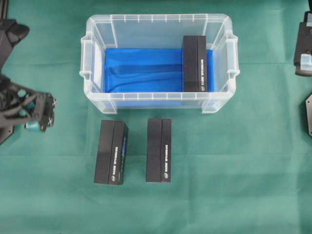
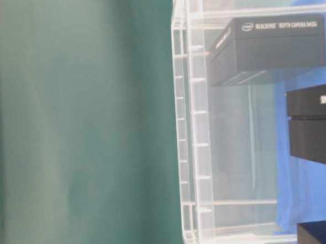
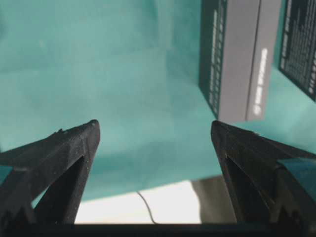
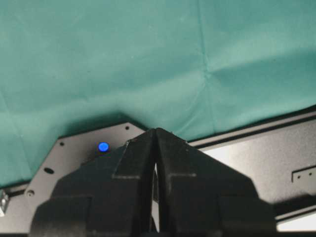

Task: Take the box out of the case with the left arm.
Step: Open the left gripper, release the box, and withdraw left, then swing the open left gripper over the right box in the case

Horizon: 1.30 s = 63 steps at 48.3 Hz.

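Observation:
The clear plastic case (image 1: 156, 18) stands at the back middle of the green cloth, blue cloth lining its bottom. One black box (image 1: 195, 63) lies inside, against the right wall; from table level the box (image 2: 269, 49) shows through the case wall (image 2: 193, 125). My left gripper (image 1: 46, 113) hovers at the far left, outside the case and well apart from it. In the left wrist view the left gripper (image 3: 154, 131) is open, with mostly green cloth between its fingers. My right gripper (image 4: 156, 132) is shut and holds nothing, at the right edge (image 1: 303, 58).
Two more black boxes lie on the cloth in front of the case, one left (image 1: 111, 152) and one right (image 1: 159, 150). The left wrist view catches two boxes (image 3: 237, 59) ahead, right of the jaws. A black metal plate (image 4: 84, 153) with a blue light sits under the right gripper.

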Tool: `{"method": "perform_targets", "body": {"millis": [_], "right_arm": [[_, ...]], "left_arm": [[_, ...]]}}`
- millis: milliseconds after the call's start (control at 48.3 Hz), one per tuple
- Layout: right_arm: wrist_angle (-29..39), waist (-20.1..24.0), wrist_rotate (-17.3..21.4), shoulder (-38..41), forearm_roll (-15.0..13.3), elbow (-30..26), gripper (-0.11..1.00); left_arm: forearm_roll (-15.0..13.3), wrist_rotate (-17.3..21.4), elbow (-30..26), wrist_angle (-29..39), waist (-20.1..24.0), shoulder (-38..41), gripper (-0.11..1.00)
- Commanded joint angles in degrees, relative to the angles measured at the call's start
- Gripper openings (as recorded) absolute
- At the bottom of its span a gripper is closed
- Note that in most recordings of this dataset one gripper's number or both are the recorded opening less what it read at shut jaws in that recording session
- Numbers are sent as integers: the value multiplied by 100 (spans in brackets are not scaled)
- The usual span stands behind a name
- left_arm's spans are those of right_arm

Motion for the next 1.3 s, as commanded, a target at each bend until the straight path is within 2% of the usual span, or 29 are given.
{"method": "perform_targets", "body": {"millis": [0, 290, 497, 580, 1284], "right_arm": [[-18, -9, 0, 9, -18, -53, 2], [-18, -9, 9, 9, -18, -62, 2], [-18, -9, 26, 9, -18, -62, 2], [-18, -9, 26, 9, -18, -62, 2], [-18, -9, 18, 0, -18, -62, 2]], "left_arm": [[26, 290, -79, 62, 413, -79, 94], [26, 1863, -123, 132, 2092, -79, 94], [-9, 2558, -132, 255, 2936, -70, 94], [-9, 2646, -141, 255, 3015, -62, 94], [-114, 2628, -220, 105, 3006, 70, 92]]}}
